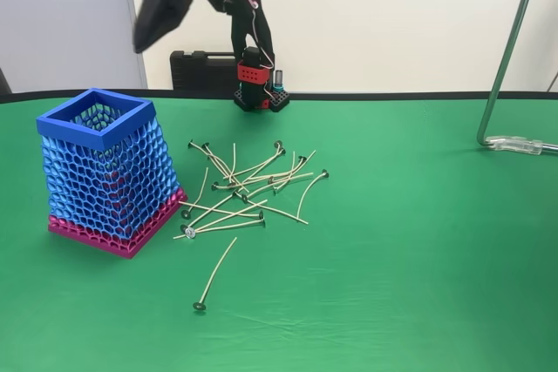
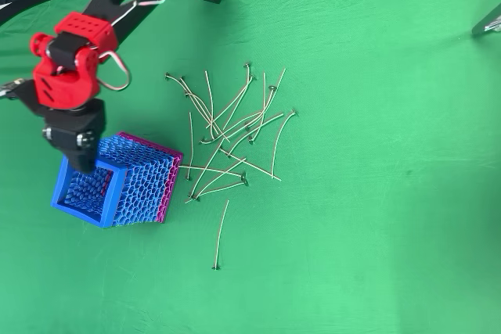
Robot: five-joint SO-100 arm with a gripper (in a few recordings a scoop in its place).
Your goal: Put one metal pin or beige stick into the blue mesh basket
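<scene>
A: Overhead view puts the claw [image 2: 83, 163] high above the right half of the blue mesh basket [image 2: 81, 213], tip pointing down at the opening. Is it carrying anything?

B: No. In the fixed view the claw [image 1: 144, 41] hangs well above the basket [image 1: 98, 125], and its dark fingers look drawn close together, but no stick shows between them and the tip is blurred.

A: So the step is a move back to rest.

B: Yes, it has no stick to drop. To do it well, centre the tip over the open square, not the rim. From above it sits close to the rim's upper edge, so a thin stick could land on the rim and slide outside.

A: Lower it first?

B: Yes, come down towards the mouth before spreading the fingers. These sticks are light and bent; from high up one could tumble sideways.

A: And for a fresh pick?

B: Then go for the lone beige stick [image 2: 221, 233] lying apart on the green surface [image 2: 376, 193], near the pile [image 2: 231, 127] but clear of its tangle.
</scene>
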